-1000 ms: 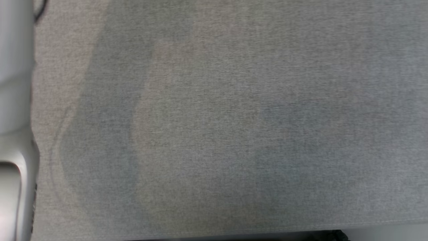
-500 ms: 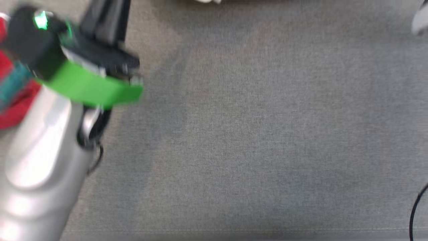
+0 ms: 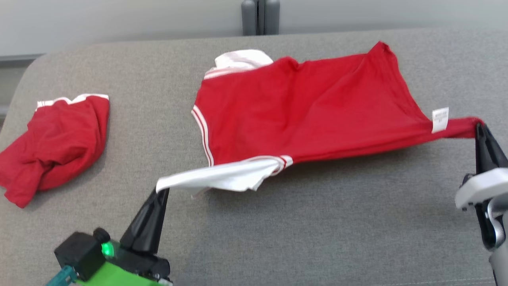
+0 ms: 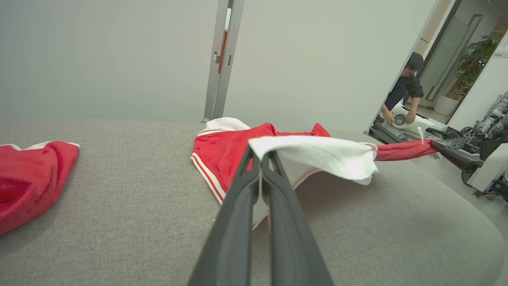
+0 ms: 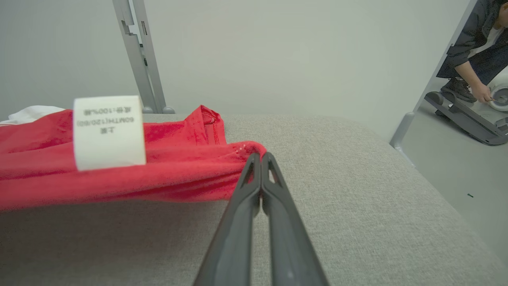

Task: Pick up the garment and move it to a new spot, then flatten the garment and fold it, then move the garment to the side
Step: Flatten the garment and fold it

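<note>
While clamped on the garment's white sleeve tip, raised off the grey cushion (image 3: 317, 222) at 7 o'clock in head view: left gripper (image 3: 161, 191), with fingers pressed together. At 3 o'clock, right gripper (image 3: 479, 128), likewise pinching the red hem corner of the garment (image 3: 309, 107), stretched between both and lying at centre. Beside that pinch, white care label (image 5: 108, 131): print unreadable in head view, inverted with "100%" legible in right wrist view. Bare cushion along 6 o'clock. At 9 o'clock, second red garment (image 3: 59, 143), well apart. Farther, grey post (image 3: 260, 16); in left wrist view, crouching person (image 4: 405, 91) past the cushion's edge.
</note>
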